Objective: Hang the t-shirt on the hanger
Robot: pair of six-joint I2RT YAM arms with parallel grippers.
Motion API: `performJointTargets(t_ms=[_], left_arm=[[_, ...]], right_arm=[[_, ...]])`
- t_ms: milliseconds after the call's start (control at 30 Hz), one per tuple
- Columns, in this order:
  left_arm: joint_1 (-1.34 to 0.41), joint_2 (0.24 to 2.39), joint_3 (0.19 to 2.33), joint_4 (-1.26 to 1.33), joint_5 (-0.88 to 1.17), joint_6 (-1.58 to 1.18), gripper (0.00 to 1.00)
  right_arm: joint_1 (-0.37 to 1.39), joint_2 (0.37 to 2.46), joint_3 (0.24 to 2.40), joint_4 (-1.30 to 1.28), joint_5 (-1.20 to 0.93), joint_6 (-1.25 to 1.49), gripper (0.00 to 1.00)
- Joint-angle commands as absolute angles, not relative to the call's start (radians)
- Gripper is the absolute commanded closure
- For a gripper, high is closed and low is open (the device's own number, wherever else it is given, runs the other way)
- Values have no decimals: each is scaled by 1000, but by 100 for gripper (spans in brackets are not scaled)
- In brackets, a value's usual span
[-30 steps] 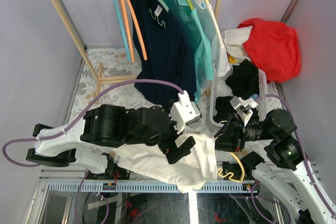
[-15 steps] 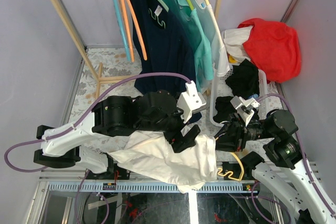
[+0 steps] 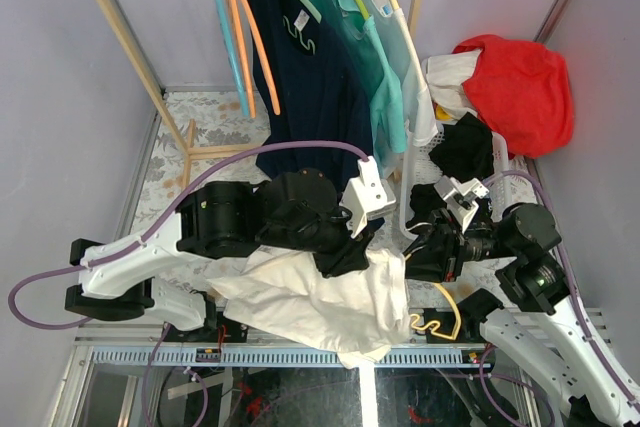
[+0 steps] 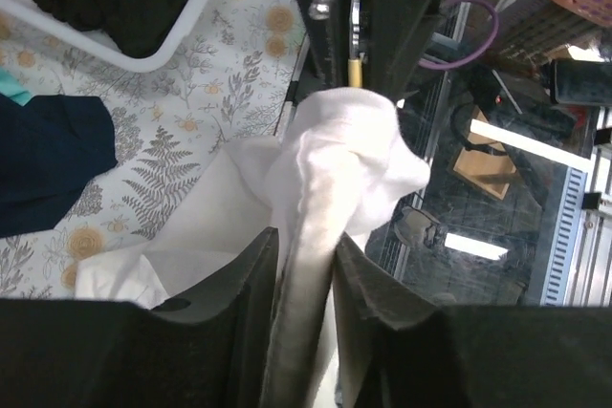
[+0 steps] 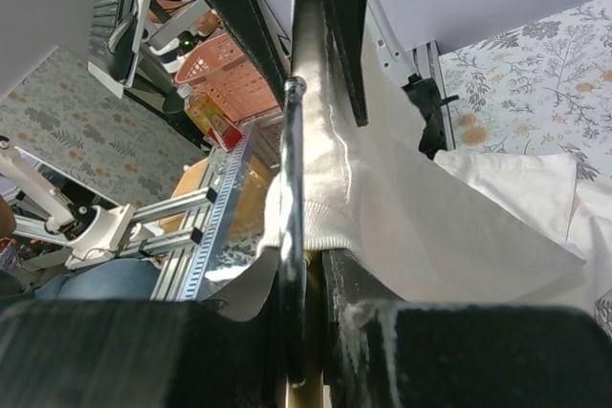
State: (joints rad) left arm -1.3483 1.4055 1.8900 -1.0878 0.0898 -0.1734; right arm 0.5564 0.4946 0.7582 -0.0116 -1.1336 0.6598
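Both tools are clamped shut: the left gripper pinches a bunched fold of the wrinkled white cotton t-shirt, while the right gripper holds the thin pale yellow plastic hanger at its metal hook. The shirt's gathered edge meets the hanger between them, and the rest is spread under the left arm.

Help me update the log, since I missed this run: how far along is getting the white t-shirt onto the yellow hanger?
Done: the right gripper is shut on the hanger by its metal hook; the left gripper is shut on a fold of the t-shirt. In hand: a ribbed hem bunches around the hook. Left: most of the shirt slumps on the table, not yet spread along the hanger's arms.
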Motion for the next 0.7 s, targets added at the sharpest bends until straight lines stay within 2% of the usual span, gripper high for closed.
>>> performJointTargets(t_ms=[0, 67, 167, 267, 367, 433, 533, 667], left_arm=[[-1334, 1419, 1891, -1068, 135, -149, 79], [-1330, 1422, 1895, -1075, 141, -148, 87], [-1324, 1421, 1896, -1083, 145, -148, 90], [-1316, 1414, 1899, -1097, 119, -152, 98], [-1306, 1404, 1902, -1110, 94, -153, 100], [-1296, 1396, 1905, -1118, 74, -155, 100], [-1284, 1386, 1924, -1139, 50, -155, 100], [-1274, 1355, 1922, -1149, 9, -160, 100]], right_arm=[[557, 496, 779, 131, -1115, 694, 100], [557, 498, 777, 136, -1111, 696, 100], [557, 500, 770, 135, -1105, 696, 100], [557, 500, 767, 112, -1095, 681, 98], [557, 501, 772, 61, -1072, 650, 86], [557, 503, 769, 28, -1059, 632, 73], [557, 512, 783, -61, -1019, 575, 58], [557, 537, 833, -199, -972, 496, 53]])
